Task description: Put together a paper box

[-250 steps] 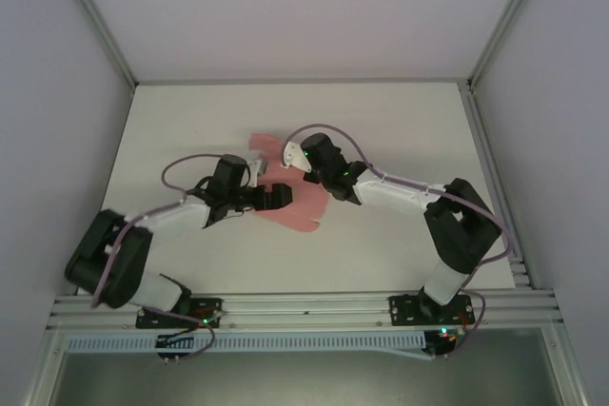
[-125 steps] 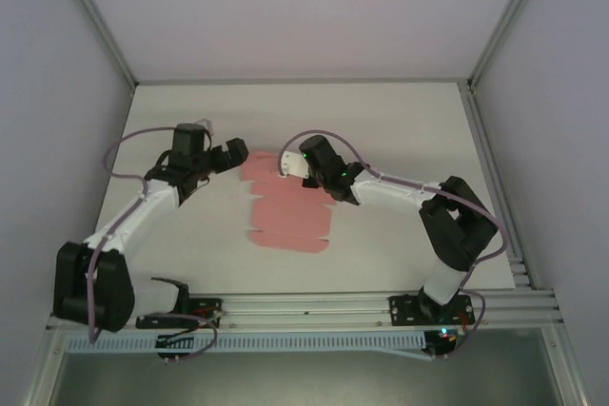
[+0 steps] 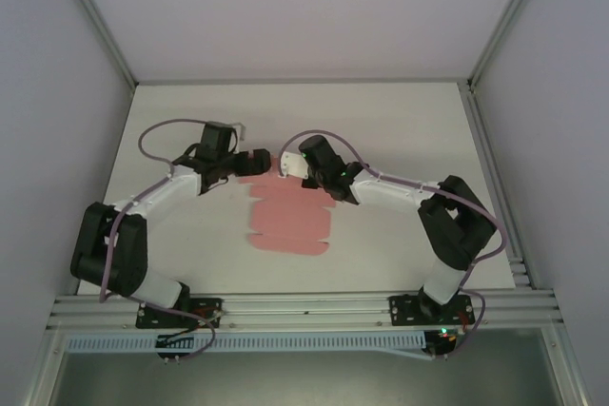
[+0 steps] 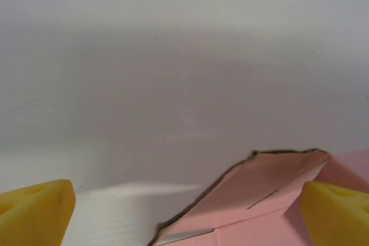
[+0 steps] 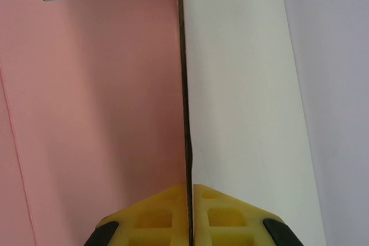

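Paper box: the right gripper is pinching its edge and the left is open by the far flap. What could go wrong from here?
1. The right gripper grips the paper box only by a thin edge, so a pull may slip or tear it.
2. The open left gripper straddles a raised flap off-centre, so closing may crease it.
3. Both grippers sit close together at the sheet's far end and could collide.

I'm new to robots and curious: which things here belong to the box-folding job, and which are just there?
Job: pink paper box; right gripper, pinching its edge; left gripper, open at its corner.
Just there: white table; metal frame rail.
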`<state>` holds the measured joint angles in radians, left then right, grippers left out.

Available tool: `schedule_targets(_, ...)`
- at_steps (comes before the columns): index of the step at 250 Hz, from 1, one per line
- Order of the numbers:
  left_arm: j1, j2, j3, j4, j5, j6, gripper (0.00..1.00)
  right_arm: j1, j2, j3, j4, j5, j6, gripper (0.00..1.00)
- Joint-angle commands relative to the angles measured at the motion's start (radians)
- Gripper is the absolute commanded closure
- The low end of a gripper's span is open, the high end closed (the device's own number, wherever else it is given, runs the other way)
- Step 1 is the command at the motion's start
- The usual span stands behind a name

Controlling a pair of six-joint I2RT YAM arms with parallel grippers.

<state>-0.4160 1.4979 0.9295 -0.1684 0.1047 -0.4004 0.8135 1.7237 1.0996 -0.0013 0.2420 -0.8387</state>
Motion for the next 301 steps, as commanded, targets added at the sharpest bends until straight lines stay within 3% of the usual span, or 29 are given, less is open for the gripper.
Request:
schedule_targets(1,-0.032,0.012,0.025,0.019,-0.048,0.027,0.00,-0.002,-0.009,0.040,-0.006,-0.035,0.062,0.93)
schedule_targets(59,-0.052,-0.012,-0.026,0.150,-0.058,-0.108,0.00,-0.002,-0.059,-0.011,0.023,-0.108,0.094,0.93)
schedule_targets(97,-0.031,-0.086,-0.071,0.113,-0.071,-0.101,0.00,-0.017,-0.073,-0.017,0.001,-0.081,0.103,0.94)
schedule_targets(114,0.011,-0.156,-0.141,0.121,-0.009,-0.112,0.00,-0.033,-0.075,-0.009,-0.023,-0.086,0.120,0.94)
schedule_targets(145,0.103,-0.277,-0.291,0.182,0.199,-0.132,0.00,-0.068,-0.082,-0.002,-0.041,-0.102,0.160,0.96)
schedule_targets(181,0.127,-0.349,-0.416,0.322,0.337,-0.186,0.01,-0.071,-0.101,-0.016,-0.051,-0.110,0.180,0.96)
schedule_targets(219,0.147,-0.291,-0.454,0.514,0.399,-0.258,0.22,-0.073,-0.110,-0.029,-0.041,-0.136,0.196,0.96)
schedule_targets(255,0.147,-0.187,-0.425,0.580,0.406,-0.272,0.45,-0.076,-0.117,-0.029,-0.045,-0.125,0.203,0.96)
schedule_targets(301,0.142,-0.137,-0.407,0.634,0.415,-0.250,0.62,-0.076,-0.125,-0.029,-0.054,-0.126,0.210,0.96)
